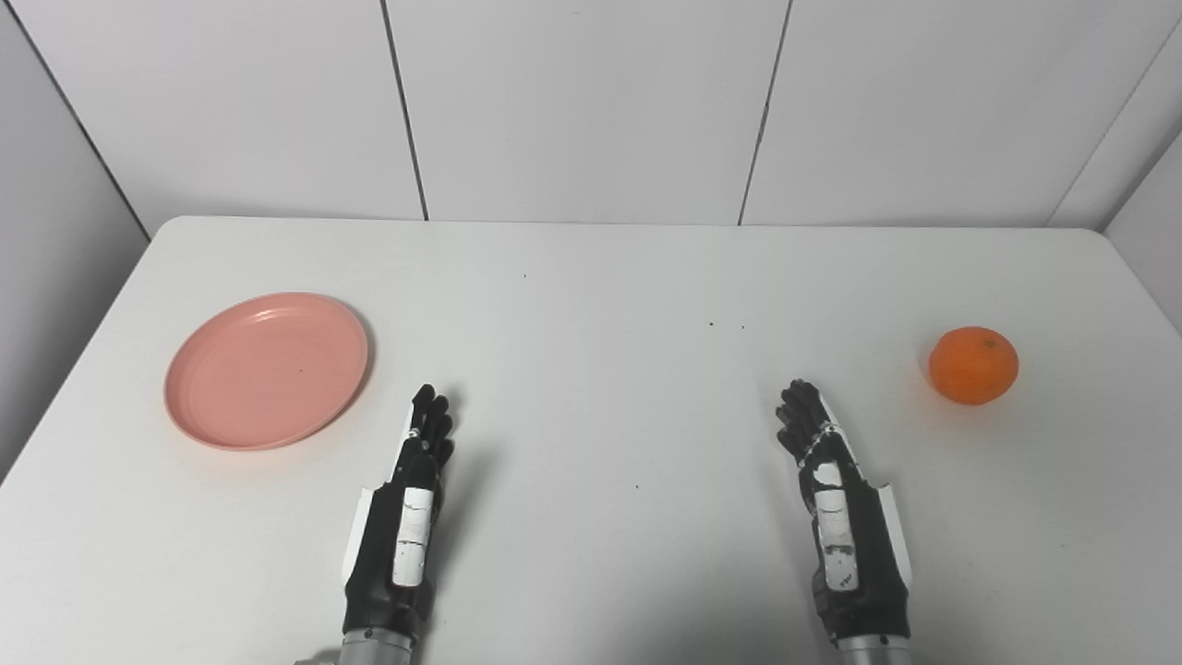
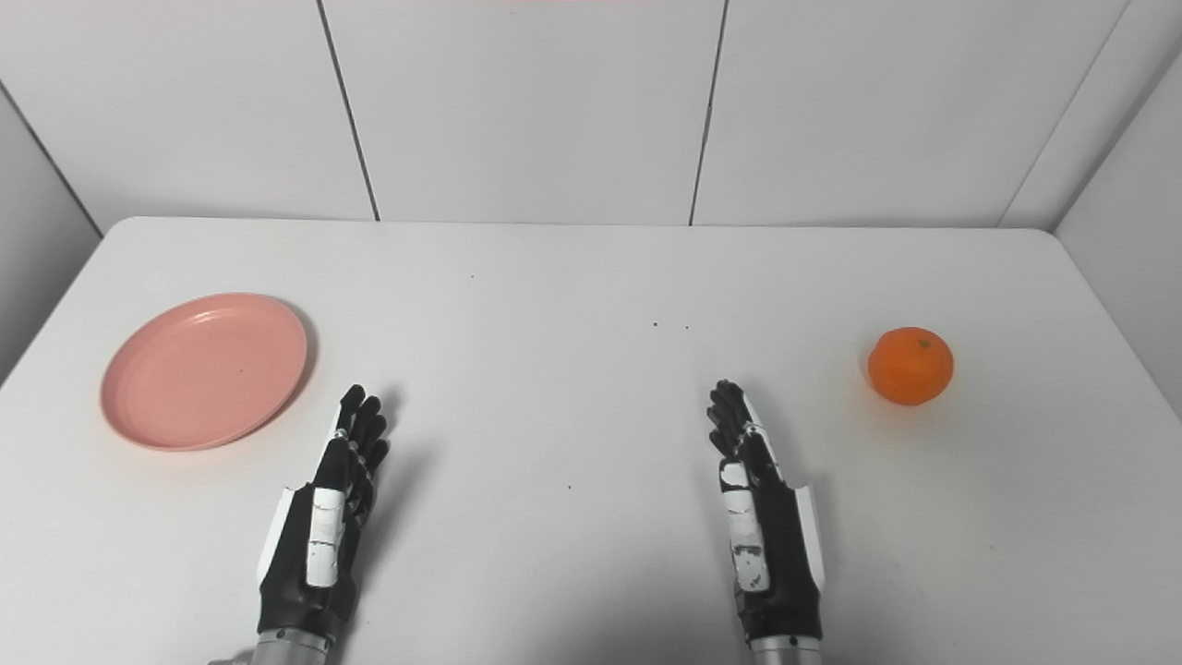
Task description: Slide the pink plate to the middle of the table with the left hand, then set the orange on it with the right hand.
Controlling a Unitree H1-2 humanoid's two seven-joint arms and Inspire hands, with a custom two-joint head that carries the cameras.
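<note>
The black-and-white left hand hovers over the white table near its front edge, fingers stretched forward and apart, holding nothing. The black-and-white right hand mirrors it toward the right side of the front edge, fingers likewise extended and empty. Neither hand touches a task object.

Just beyond and to the left of the left hand lies the round, shallow pink plastic plate, flat on the table close to its left edge and nowhere near the centre. Off to the right of the right hand, near the table's right edge, sits the small round orange fruit, alone and apart from the hand.

By the look of it, the first step has not yet begun: the plate is unmoved and the middle of the table lies bare between the hands. The next move probably calls for the left hand to swing left, set its fingers on or against the plate's rim, and push it toward the centre, pressing lightly enough that the plate slides rather than tips.

No brand, label or writing is legible on anything.
</note>
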